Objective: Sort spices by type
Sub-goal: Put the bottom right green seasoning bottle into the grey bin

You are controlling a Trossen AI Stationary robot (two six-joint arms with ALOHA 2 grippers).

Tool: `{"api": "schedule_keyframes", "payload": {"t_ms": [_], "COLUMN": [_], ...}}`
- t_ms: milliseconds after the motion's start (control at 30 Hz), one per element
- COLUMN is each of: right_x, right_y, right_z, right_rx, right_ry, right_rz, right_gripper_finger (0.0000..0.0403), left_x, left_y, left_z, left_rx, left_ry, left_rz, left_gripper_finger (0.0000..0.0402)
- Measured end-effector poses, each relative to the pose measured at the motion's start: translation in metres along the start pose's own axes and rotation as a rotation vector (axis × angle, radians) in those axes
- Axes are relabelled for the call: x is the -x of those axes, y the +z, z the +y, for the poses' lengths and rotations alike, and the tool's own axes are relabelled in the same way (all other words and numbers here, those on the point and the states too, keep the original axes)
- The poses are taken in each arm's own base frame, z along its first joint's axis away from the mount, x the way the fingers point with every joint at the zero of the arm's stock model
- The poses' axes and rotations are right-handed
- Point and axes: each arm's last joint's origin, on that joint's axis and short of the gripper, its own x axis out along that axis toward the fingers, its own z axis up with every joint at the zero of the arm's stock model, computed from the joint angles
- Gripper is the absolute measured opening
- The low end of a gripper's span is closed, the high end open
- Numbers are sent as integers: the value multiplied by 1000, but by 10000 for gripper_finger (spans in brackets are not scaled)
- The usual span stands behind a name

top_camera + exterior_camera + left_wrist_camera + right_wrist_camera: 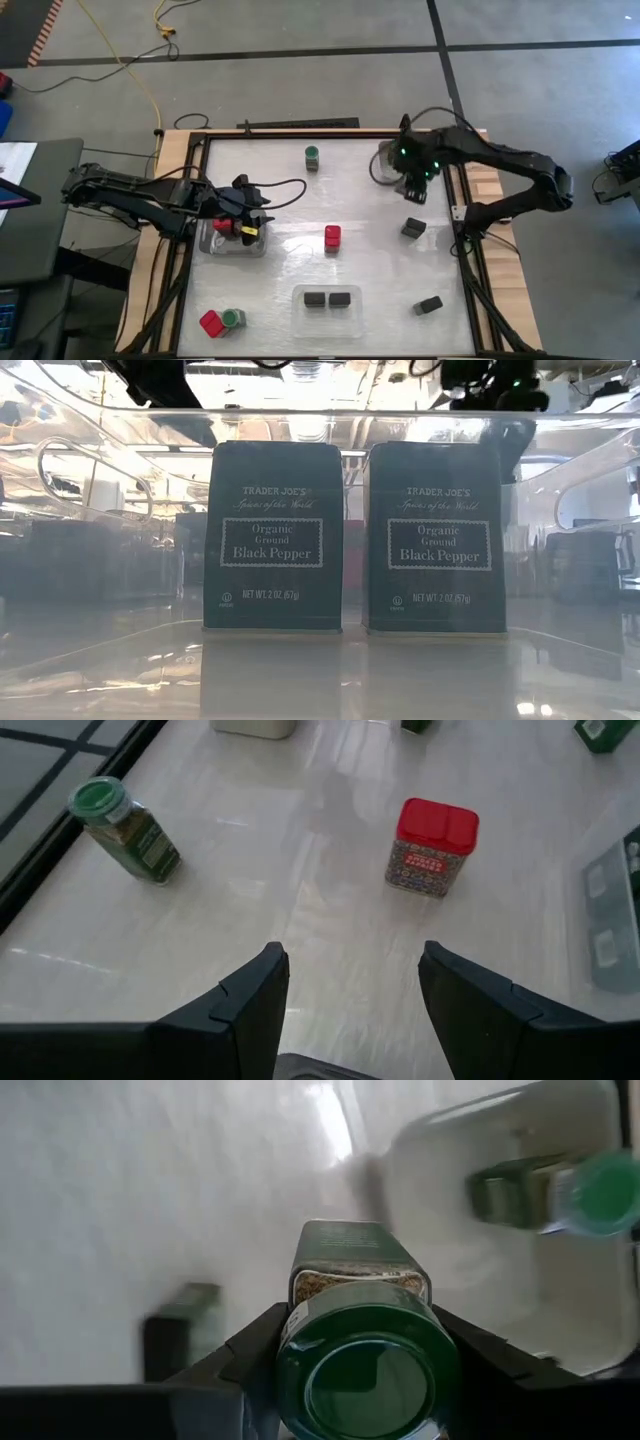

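My right gripper (pixel 410 185) hangs over the table's far right, shut on a green-lidded jar (pixel 365 1380). Right beside it stands a clear tray (pixel 450 1140) with another green-lidded jar (pixel 590 1190) standing in it. My left gripper (pixel 350 985) is open and empty at the left, above a clear tray (pixel 215 245) holding red spices (pixel 245 234). Ahead of it a red spice (pixel 432 845) stands on its base, and a green jar (pixel 125 830) stands farther off. Two black pepper boxes (pixel 273 535) (pixel 435 535) stand upright in the near middle tray (pixel 300 292). My right gripper pinches the green-lidded jar between its two fingers, on opposite sides of the body just under the lid (pixel 295 1305). The fingers come from above, pointing down. The jar is lifted clear of the table, its lid toward the wrist and its body hanging below.
Loose black boxes lie at the right (pixel 413 228) and near right (pixel 430 305). A red spice (pixel 212 322) and a green jar (pixel 233 318) sit at the near left corner. A dark frame (pixel 462 250) borders the white table.
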Motion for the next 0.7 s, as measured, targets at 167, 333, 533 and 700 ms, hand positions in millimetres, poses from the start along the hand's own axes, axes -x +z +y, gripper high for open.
{"api": "schedule_keyframes", "payload": {"t_ms": [167,333,533,700], "right_x": [-14,-31,-40,-42], "right_y": [20,34,27,23], "right_z": [-22,-35,-59,-81], "right_rx": [143,304,307,212], "right_ry": [-46,-75,-80,-90], "right_rz": [93,224,325,276], "right_gripper_finger": [220,220,220,220], "left_x": [-2,-3,-3,-3], "left_y": [1,2,2,2], "left_z": [7,11,11,11], "left_rx": [21,32,34,45], "left_ry": [29,45,45,45], "left_rz": [1,1,1,1], "left_gripper_finger": [215,215,215,215]}}
